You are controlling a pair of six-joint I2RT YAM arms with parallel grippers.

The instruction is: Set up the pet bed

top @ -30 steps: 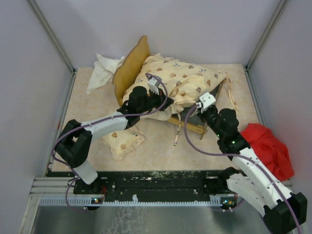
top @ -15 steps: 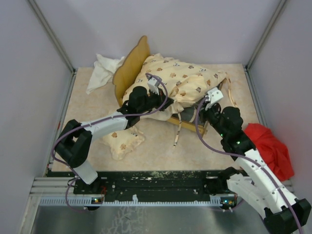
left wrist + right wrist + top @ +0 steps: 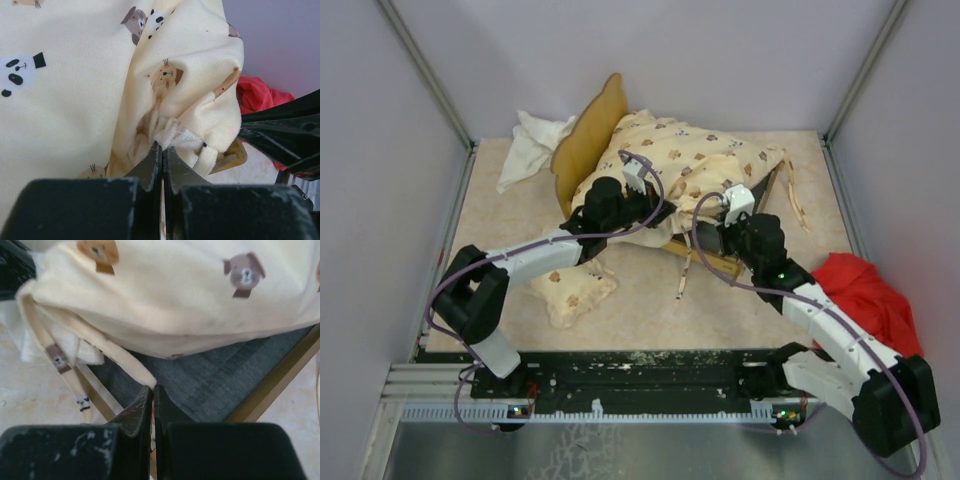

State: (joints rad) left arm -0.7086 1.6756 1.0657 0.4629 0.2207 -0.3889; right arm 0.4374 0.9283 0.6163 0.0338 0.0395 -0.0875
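Observation:
The pet bed's light-yellow frame stands at the back, its wavy headboard (image 3: 588, 135) on the left and its dark grey base (image 3: 225, 380) showing under the cushion. The cream animal-print cushion (image 3: 695, 160) lies bunched and tilted on the frame. The small matching pillow (image 3: 575, 290) lies on the table in front. My left gripper (image 3: 655, 212) is shut on the cushion's near corner (image 3: 170, 135). My right gripper (image 3: 718, 240) is shut on the end of the cushion's cream tie strap (image 3: 115, 357), just above the grey base.
A plain white cloth (image 3: 530, 145) lies at the back left beside the headboard. A red cloth (image 3: 865, 300) lies at the right by my right arm and shows in the left wrist view (image 3: 257, 95). Grey walls close in the table on three sides.
My right gripper has turned and moved lower, to the cushion's strap. The left gripper and the cushion have stayed put.

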